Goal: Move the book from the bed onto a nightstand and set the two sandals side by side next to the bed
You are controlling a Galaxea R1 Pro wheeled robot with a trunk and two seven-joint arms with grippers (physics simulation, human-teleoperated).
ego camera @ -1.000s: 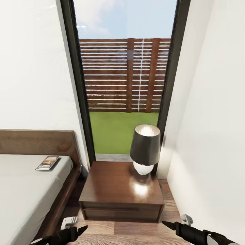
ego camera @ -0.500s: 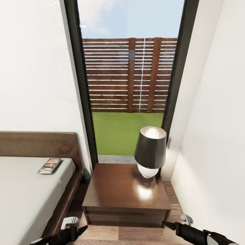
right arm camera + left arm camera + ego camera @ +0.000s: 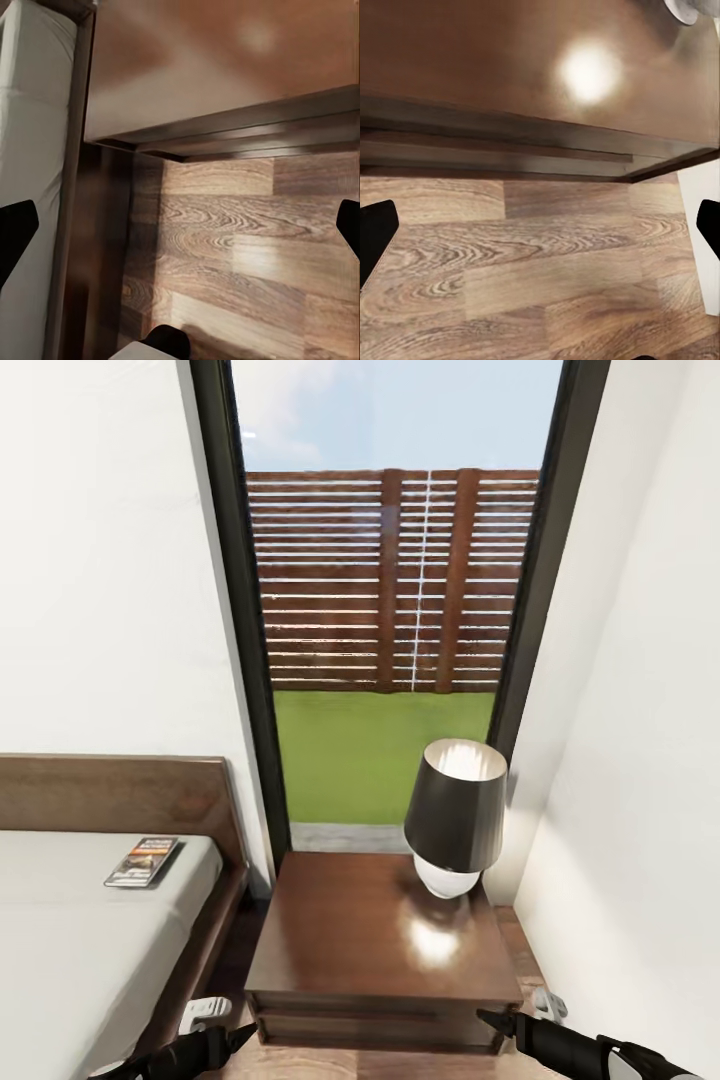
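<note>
The book (image 3: 142, 861) lies flat on the pale mattress of the bed (image 3: 70, 950), near the dark wooden headboard. Right of the bed stands the nightstand (image 3: 375, 945), its glossy top bare except for a lamp. My left gripper (image 3: 236, 1037) and right gripper (image 3: 490, 1019) hover low in front of the nightstand, both open and holding nothing. In the left wrist view, the left gripper (image 3: 540, 229) spans floor planks below the nightstand (image 3: 502, 67). The right gripper (image 3: 180, 229) looks down at the nightstand (image 3: 225, 67) and the bed (image 3: 34, 150). The sandals are out of view.
A dark-shaded lamp (image 3: 456, 816) with a white base stands on the nightstand's far right corner. A tall dark-framed window (image 3: 385, 610) rises behind it. A white wall (image 3: 640, 810) closes in on the right. A narrow strip of wood floor (image 3: 247, 247) runs between bed and nightstand.
The whole head view has shifted: the camera has come closer to the nightstand, so it and the lamp sit lower and further right. Both arms hold the same pose.
</note>
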